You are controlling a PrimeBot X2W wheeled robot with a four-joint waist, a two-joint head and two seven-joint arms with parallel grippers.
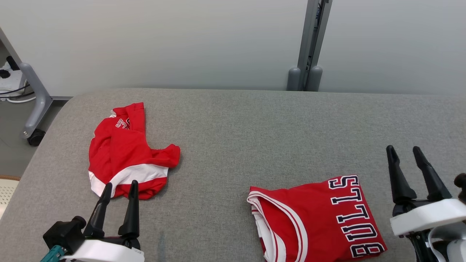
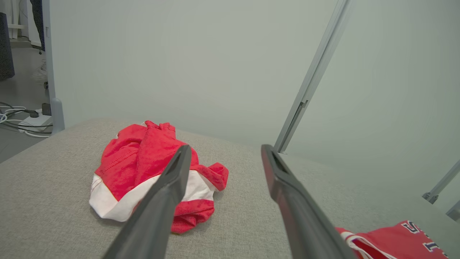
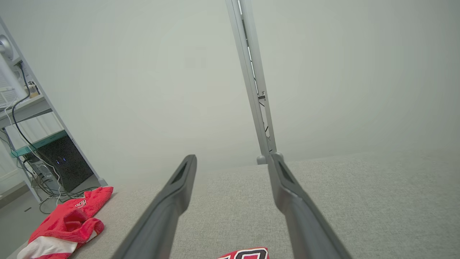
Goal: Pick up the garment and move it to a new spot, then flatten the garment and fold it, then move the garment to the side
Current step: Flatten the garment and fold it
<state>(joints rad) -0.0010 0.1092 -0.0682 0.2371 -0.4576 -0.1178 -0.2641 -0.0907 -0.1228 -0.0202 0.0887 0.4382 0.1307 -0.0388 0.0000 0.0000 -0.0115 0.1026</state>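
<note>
- I see my left hand point(image 1: 121, 184) open and empty, near the crumpled garment point(image 1: 123, 153) at the left of the surface point(image 1: 247, 138).
- My right hand point(image 1: 403, 149) is open too, just beside the folded jersey point(image 1: 313, 214).

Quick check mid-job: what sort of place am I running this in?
Most likely a robotics lab or test bay: a grey padded work table before a pale partition wall with a metal post, a power strip on the floor, and a computer tower off to the side.
</note>
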